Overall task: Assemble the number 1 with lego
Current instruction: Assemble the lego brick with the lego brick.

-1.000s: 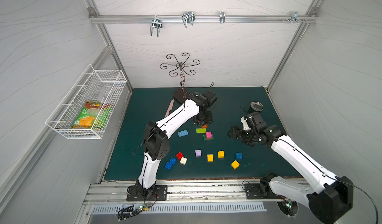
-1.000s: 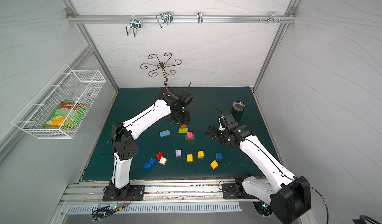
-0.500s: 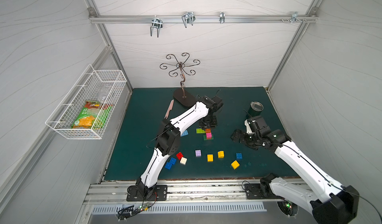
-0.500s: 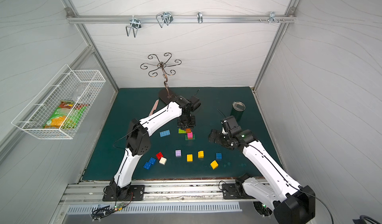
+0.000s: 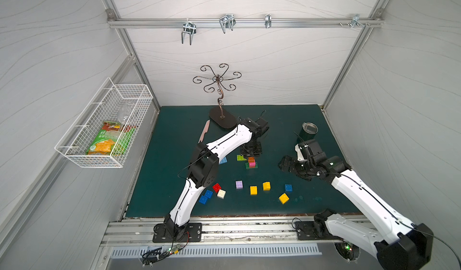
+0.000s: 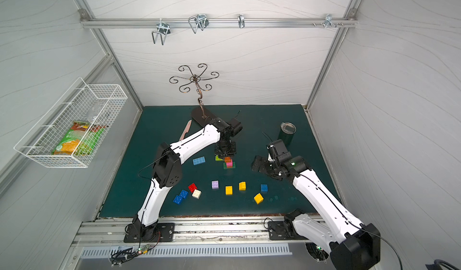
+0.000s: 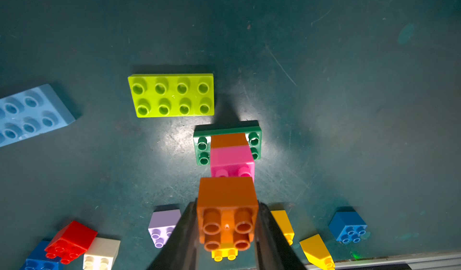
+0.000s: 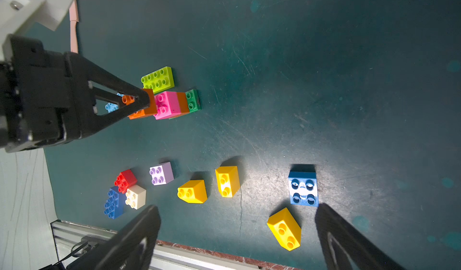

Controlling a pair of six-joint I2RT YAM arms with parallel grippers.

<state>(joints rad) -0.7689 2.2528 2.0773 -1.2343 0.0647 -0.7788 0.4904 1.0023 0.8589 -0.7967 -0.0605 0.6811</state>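
The left gripper point(image 7: 227, 221) is clamped on an orange brick point(image 7: 227, 199), one finger on each side, with the studs facing its wrist camera. Directly under the gripper stands a small stack: a pink brick point(image 7: 232, 160) on a second orange brick point(image 7: 228, 140) on a dark-green plate point(image 7: 202, 146). The pink studs show, so the held brick is not seated; whether it touches them I cannot tell. A lime brick point(image 7: 172, 95) lies just beyond the stack. A light-blue brick point(image 7: 30, 114) lies farther off, cut by the frame edge.

The right gripper point(image 8: 237, 214) hangs wide open and empty over the worktop point(image 8: 349, 81). A blue brick point(image 8: 303, 189) sits just beside one fingertip and a yellow brick point(image 8: 284, 228) lies below, between the fingers.

The green packet point(image 5: 109, 141) in the wire basket point(image 5: 74, 141) is printed, but its lettering is too small to read.
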